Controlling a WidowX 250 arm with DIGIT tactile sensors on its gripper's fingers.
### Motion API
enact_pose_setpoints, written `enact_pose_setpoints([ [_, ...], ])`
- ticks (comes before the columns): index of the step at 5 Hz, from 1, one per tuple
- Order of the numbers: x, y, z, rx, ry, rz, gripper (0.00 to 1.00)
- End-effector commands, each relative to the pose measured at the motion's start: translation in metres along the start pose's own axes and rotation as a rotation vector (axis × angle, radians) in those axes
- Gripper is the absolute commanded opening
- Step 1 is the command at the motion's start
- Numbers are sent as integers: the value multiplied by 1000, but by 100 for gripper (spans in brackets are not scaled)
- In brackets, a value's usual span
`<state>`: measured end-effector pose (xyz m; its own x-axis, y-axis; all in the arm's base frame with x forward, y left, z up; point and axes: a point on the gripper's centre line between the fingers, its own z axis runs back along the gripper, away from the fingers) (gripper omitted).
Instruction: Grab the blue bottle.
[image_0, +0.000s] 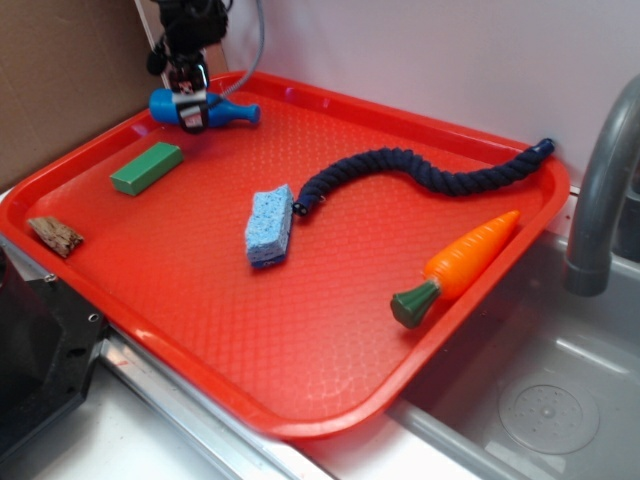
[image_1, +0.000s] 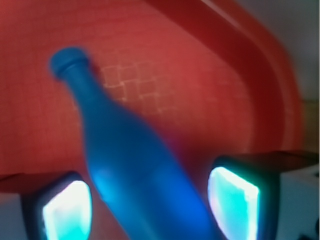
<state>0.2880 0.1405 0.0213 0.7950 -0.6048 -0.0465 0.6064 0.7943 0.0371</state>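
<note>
Wrist view shows the blue bottle (image_1: 130, 165) lying on its side between the two finger pads (image_1: 67, 210), fat body near the camera and narrow neck pointing away over the open tray floor. The pads stand apart with a gap on either side of the body, so the gripper (image_1: 150, 210) is spread and not yet pressing on anything. From the exterior view, the bottle (image_0: 225, 111) sits in the far left corner of the red tray (image_0: 300, 330), with the gripper (image_0: 192, 108) low over its body.

The bottle looks like smooth hollow plastic: probably light and stiff, but slick and rounded, so it may squirt out or roll if pinched off-centre. The widest part of the body, where the pads already flank it, seems the safest hold (the tapering neck would likely slide).

Room is tight behind: the rim and wall lie close along the bottle's back side and by its base. Toward the tray's middle there is open floor; the green block (image_0: 147, 167) is near, the sponge (image_0: 270, 226), navy rope (image_0: 420, 173), toy carrot (image_0: 462, 265) and wood scrap (image_0: 56, 236) well apart
</note>
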Motion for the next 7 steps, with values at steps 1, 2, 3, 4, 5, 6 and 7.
enact_pose_setpoints([
  [1,6,-12,-20,4,12,-3,100],
  [2,2,-13,-20,-2,-13,25,77],
  [3,-3,-13,-23,-1,-7,31,0],
  [4,-5,-12,-25,-3,-2,38,0],
  [5,-8,-12,-17,2,-19,64,0],
  [6,-10,-26,34,44,-82,176,0],
  [7,-10,-56,84,94,-122,276,0],
])
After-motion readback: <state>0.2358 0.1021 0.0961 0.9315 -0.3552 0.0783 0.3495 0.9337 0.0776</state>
